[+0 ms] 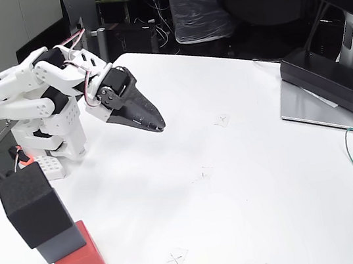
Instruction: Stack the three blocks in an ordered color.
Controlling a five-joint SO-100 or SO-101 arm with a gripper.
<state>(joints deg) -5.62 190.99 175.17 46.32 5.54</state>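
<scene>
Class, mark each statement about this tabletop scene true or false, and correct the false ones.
1. The black block sits on top of the stack. True.
2. The red block is in the middle. False: it is at the bottom, under the grey block.
3. The gripper holds a block. False: it holds nothing and is apart from the stack.
4. The stack stands on the white table. True.
5. The black block sits squarely aligned. False: it overhangs toward the left.
</scene>
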